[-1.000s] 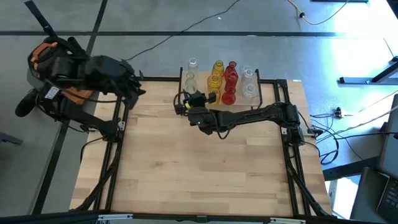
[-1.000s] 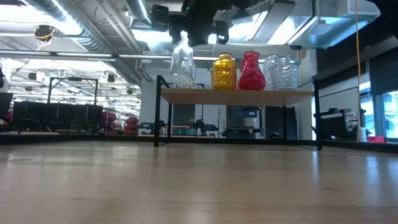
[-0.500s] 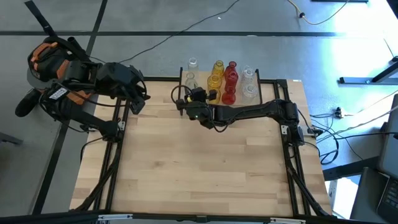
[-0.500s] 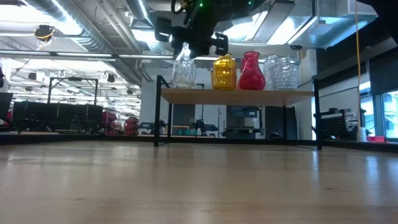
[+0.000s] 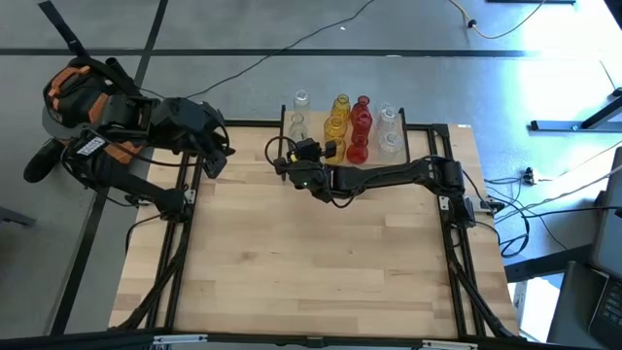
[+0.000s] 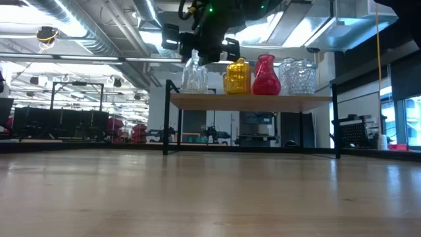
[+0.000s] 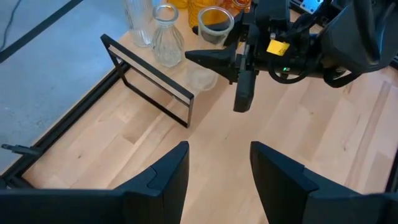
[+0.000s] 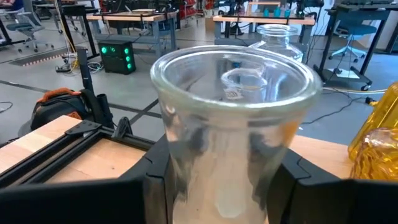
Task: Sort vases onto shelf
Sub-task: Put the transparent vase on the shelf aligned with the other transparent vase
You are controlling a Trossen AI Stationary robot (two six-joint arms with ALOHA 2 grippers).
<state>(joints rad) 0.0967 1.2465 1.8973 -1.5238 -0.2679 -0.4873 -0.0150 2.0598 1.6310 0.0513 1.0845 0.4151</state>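
Note:
The shelf point(image 5: 413, 131) stands at the table's far edge on black legs, its board point(image 6: 250, 100) bearing clear, yellow and red vases in two rows. A yellow vase point(image 6: 237, 76) and a red vase point(image 6: 266, 76) stand mid-shelf, and ribbed clear ones point(image 6: 297, 76) are at its right end. My right gripper point(image 5: 293, 161) reaches to the shelf's left end, shut on a clear vase point(image 8: 233, 124), also seen in the low view as the clear vase point(image 6: 193, 74). My left gripper point(image 7: 219, 168) waits open near the table's far left corner. My right gripper holds the clear vase by its upper body below the wide rim point(image 8: 236, 65), pinched between the two fingers point(image 8: 155, 183), one on each side. The vase is upright, with its base point(image 6: 193, 91) at the level of the shelf board; whether it rests there I cannot tell.
The shelf's black end frame point(image 7: 149, 71) stands between my left gripper and the vases. Two clear vases point(image 7: 166, 38) stand at the shelf's left end, next to the held one. The wooden tabletop point(image 5: 311, 262) stretches bare in front of the shelf.
My right gripper has moved toward the table's far edge and down, carrying the clear vase from above the shelf's left end to board level. My left arm has swung a little toward the table and then kept still.

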